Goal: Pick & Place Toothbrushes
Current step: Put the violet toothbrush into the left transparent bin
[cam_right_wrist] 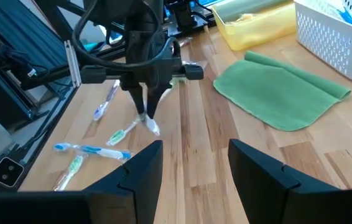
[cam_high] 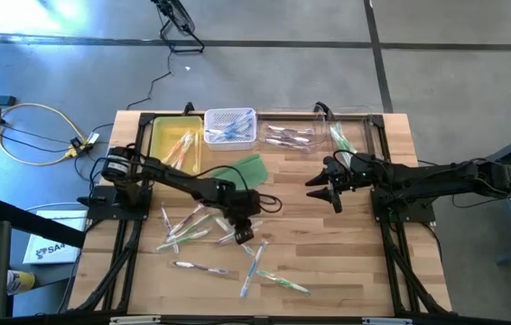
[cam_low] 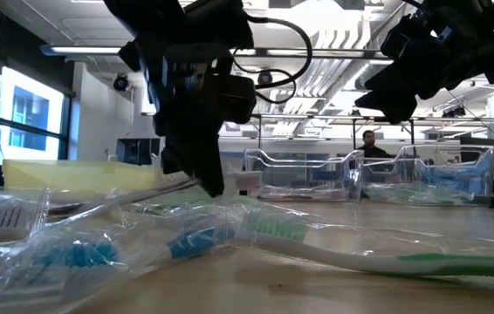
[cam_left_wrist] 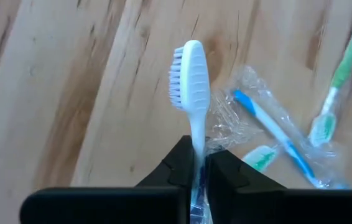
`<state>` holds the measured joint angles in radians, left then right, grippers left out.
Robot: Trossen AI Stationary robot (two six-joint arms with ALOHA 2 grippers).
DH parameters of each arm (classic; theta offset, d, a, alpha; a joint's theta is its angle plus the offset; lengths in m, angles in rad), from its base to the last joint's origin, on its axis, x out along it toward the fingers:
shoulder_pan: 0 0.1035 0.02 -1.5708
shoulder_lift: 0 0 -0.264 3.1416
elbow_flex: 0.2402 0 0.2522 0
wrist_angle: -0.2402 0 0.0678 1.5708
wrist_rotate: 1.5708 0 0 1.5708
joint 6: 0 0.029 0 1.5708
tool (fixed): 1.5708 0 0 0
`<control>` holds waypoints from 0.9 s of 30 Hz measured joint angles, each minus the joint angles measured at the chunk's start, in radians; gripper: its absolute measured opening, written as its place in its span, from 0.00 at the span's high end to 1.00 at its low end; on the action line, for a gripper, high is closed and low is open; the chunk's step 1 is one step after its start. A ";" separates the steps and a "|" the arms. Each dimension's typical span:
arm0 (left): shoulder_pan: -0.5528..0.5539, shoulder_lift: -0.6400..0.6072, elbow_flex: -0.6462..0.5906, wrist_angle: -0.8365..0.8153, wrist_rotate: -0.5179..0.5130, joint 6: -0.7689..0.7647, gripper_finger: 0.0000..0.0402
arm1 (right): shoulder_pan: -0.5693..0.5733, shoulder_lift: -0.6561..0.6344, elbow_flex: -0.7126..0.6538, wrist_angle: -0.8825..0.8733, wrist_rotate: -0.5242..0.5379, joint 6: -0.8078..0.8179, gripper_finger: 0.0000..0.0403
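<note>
Mid-tabletop [cam_high: 328, 271], left gripper [cam_high: 244, 235] clamps a white toothbrush [cam_left_wrist: 190, 81].
Right gripper [cam_high: 326, 187] hangs nearby, jaws partly open.

You have bare tabletop [cam_high: 346, 244] on the right; scattered toothbrushes [cam_high: 192, 226] clutter the left, bins [cam_high: 230, 126] line the far edge.

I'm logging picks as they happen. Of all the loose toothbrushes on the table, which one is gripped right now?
The white toothbrush: it is pinched by its handle in the left hand, head sticking out, while the others lie loose on the table.
</note>
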<state>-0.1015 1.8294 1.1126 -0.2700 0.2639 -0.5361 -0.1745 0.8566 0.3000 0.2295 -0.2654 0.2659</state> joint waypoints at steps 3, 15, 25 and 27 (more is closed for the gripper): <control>0.021 0.000 0.000 0.010 0.029 0.041 0.97 | 0.000 0.000 0.000 -0.002 -0.007 0.000 0.56; 0.145 -0.002 0.106 0.028 0.155 0.277 0.95 | 0.000 0.000 0.000 -0.003 -0.220 0.004 0.56; 0.232 -0.002 0.442 -0.282 0.080 0.637 0.95 | 0.000 0.000 0.000 -0.003 -0.315 0.004 0.56; 0.254 -0.002 0.510 -0.341 0.006 0.719 0.95 | 0.000 0.000 0.000 -0.003 -0.352 0.025 0.56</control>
<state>0.1524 1.8271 1.6224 -0.6110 0.2699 0.1832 -0.1748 0.8562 0.3000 0.2264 -0.6173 0.2909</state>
